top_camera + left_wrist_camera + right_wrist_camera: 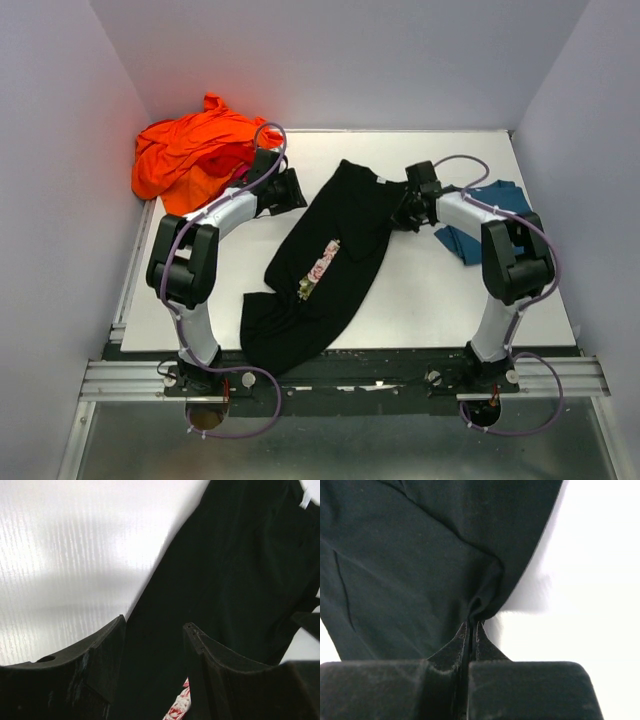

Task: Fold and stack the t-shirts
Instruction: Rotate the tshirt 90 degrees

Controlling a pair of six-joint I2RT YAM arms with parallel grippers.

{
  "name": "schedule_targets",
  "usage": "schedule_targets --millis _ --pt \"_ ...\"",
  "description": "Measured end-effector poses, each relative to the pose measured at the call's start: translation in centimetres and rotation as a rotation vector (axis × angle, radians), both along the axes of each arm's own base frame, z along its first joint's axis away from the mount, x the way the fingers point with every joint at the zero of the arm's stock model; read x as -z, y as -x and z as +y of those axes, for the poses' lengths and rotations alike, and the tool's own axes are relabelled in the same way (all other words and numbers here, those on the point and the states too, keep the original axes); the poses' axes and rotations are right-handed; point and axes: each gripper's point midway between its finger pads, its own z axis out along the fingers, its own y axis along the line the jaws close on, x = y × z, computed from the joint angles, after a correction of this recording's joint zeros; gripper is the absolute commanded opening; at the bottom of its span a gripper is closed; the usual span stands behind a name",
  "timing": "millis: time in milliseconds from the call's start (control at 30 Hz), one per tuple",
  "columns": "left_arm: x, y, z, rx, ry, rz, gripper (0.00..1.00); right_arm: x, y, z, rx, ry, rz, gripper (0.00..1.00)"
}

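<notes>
We see black, orange and teal on a white table [430, 300].
The black t-shirt [335, 235] bears a white-and-pink print [318, 268]; the orange t-shirt [190, 155] lies left of the left gripper [290, 190], the teal-blue t-shirt [505, 197] right of the right gripper [408, 212].

I work in a robot lab test cell. My bench [420, 300] is a bare white slab boxed in by plain pale walls [340, 60] at nine, twelve and three o'clock. At six o'clock an aluminium rail [340, 378] carries my two arms' bases [195, 345], bolted side by side. Purple cables [277, 398] loop loose there above a grey metal floor plate [340, 455].
</notes>
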Motion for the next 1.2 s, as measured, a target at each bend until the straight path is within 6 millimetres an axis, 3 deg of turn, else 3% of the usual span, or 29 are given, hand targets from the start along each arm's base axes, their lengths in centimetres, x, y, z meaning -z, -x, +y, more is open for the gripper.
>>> schedule_targets --millis 200,300,367,433,500,533,633,767,900,1033,1200 --pt "2.7 -0.3 0.9 -0.031 -0.005 0.061 0.60 -1.8 -7.7 1.2 -0.044 0.019 -0.050 0.06" --pt "3.9 -0.5 1.3 -0.057 0.001 0.088 0.59 -3.0 -12.9 2.0 -0.087 0.019 -0.084 0.10" --pt "4.2 -0.7 1.6 -0.078 0.009 0.098 0.59 -3.5 -16.1 2.8 -0.123 0.006 -0.129 0.16" --pt "4.1 -1.0 1.7 -0.093 0.022 0.092 0.59 -3.5 -17.8 3.3 -0.156 -0.014 -0.149 0.21" --pt "3.8 -1.6 1.8 -0.111 0.035 0.076 0.59 -3.2 -18.4 3.5 -0.183 -0.039 -0.149 0.40" --pt "3.7 -1.8 1.9 -0.122 0.041 0.071 0.59 -3.0 -18.5 3.4 -0.190 -0.052 -0.142 0.52" --pt "3.4 -2.2 2.0 -0.144 0.052 0.062 0.59 -2.4 -18.2 2.6 -0.200 -0.080 -0.115 0.63" --pt "3.8 -2.3 2.2 -0.166 0.058 0.055 0.59 -2.0 -17.2 1.0 -0.208 -0.075 -0.093 0.63" --pt "5.1 -1.4 2.7 -0.180 0.048 0.084 0.59 -1.4 -13.5 -0.4 -0.206 -0.067 -0.037 0.63" --pt "5.2 -0.5 2.9 -0.186 0.054 0.076 0.59 -1.2 -9.5 0.0 -0.231 -0.102 -0.007 0.61" --pt "5.4 2.8 3.8 -0.187 0.048 0.091 0.59 0.1 -5.1 1.2 -0.273 -0.152 0.016 0.60"
